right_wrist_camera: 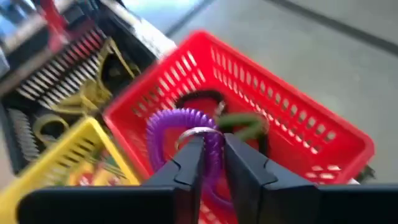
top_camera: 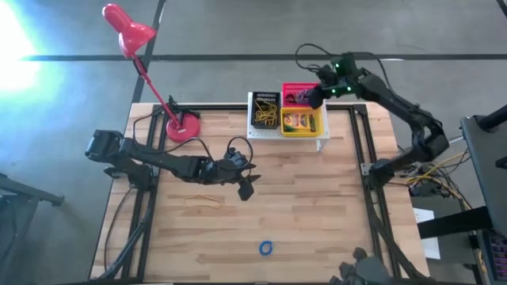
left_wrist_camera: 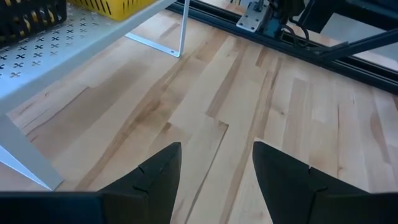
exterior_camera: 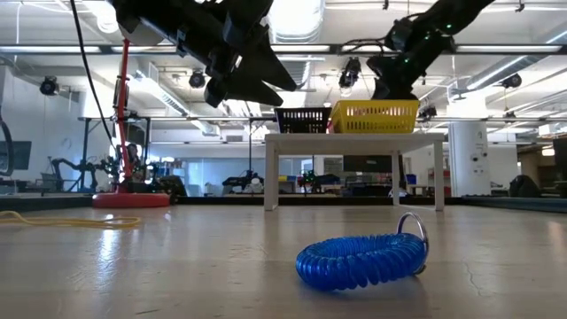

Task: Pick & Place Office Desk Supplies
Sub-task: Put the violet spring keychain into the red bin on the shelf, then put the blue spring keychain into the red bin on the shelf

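My right gripper (top_camera: 314, 96) (right_wrist_camera: 211, 142) hovers over the red basket (right_wrist_camera: 298, 127) on the white stand (top_camera: 287, 136), shut on a purple coiled elastic ring (right_wrist_camera: 180, 121). A black ring (right_wrist_camera: 200, 96) and a green ring (right_wrist_camera: 245, 123) lie in that basket. The yellow basket (top_camera: 303, 123) holds crayon boxes, and the black basket (top_camera: 265, 111) holds yellow rubber bands. My left gripper (top_camera: 244, 188) (left_wrist_camera: 216, 152) is open above bare table, holding nothing. A blue coiled ring (top_camera: 267, 248) (exterior_camera: 359, 259) lies flat near the table's near edge. A yellow rubber band (top_camera: 204, 200) lies left of centre. My right gripper pinches the purple ring's coil (right_wrist_camera: 212, 144) between its two fingers, beside the small metal loop (right_wrist_camera: 198, 132). The fingers come from above, slanting down into the red basket. The rest of the coil spreads past the fingertips over the basket's floor; whether it rests there I cannot tell.
A red gooseneck lamp (top_camera: 184, 125) stands at the table's far left, its head out beyond the far edge. The white stand sits at the far edge's middle. Black frame rails (top_camera: 360, 150) run along the table's sides. Bare wood lies between the stand and the blue ring.
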